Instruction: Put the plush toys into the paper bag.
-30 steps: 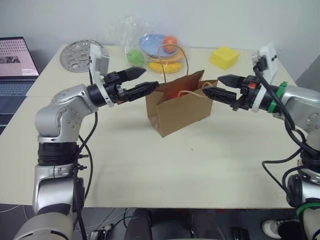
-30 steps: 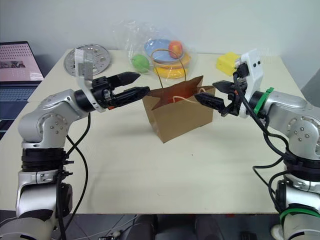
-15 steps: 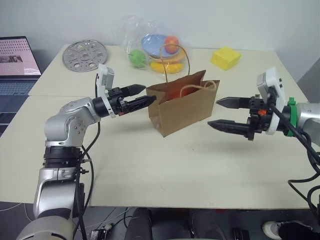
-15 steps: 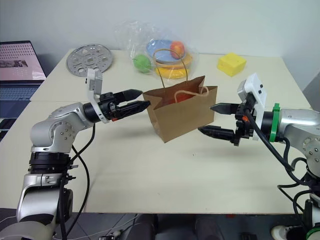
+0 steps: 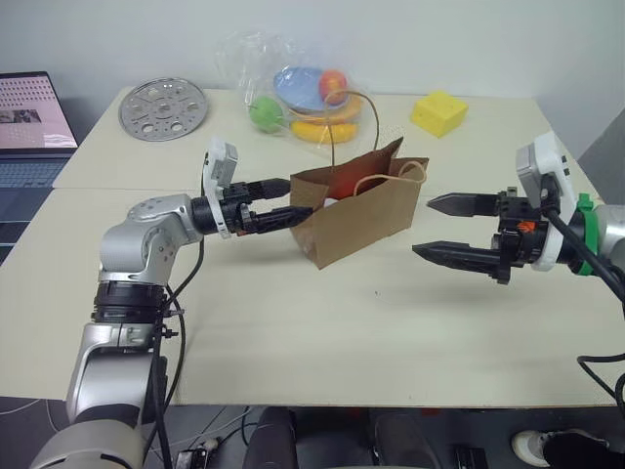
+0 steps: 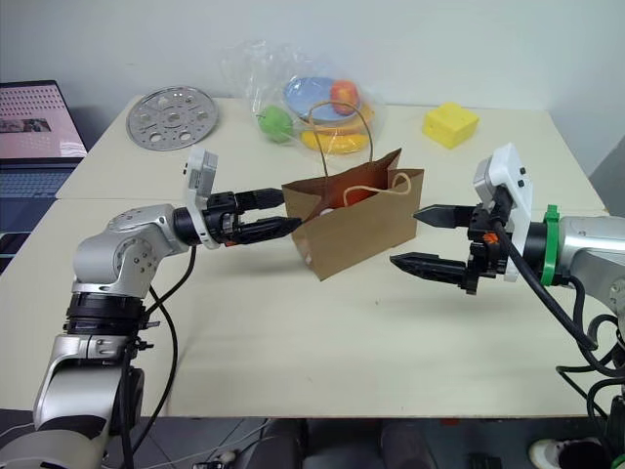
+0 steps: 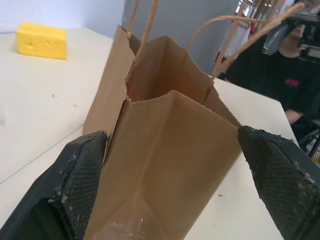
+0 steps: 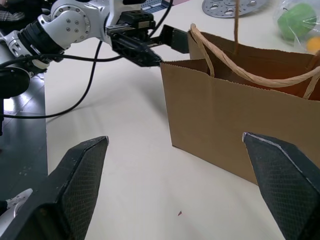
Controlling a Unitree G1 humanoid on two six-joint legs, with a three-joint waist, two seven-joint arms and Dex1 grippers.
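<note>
Left eye view: the paper bag (image 5: 363, 210) stood at centre, orange and white showing inside. The left gripper (image 5: 285, 200) had sunk from rim height to the bag's end, fingers spread. The right gripper (image 5: 454, 231), wide open, had backed off right.

Left wrist view: open fingers (image 7: 80, 172) flanked the bag's end.

Right wrist view: spread fingers (image 8: 80, 175) faced the bag's side.

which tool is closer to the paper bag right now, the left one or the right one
Left. The left tool is open at the paper bag, its fingers either side of the bag's end. The right tool is also open, just off the opposite end.
</note>
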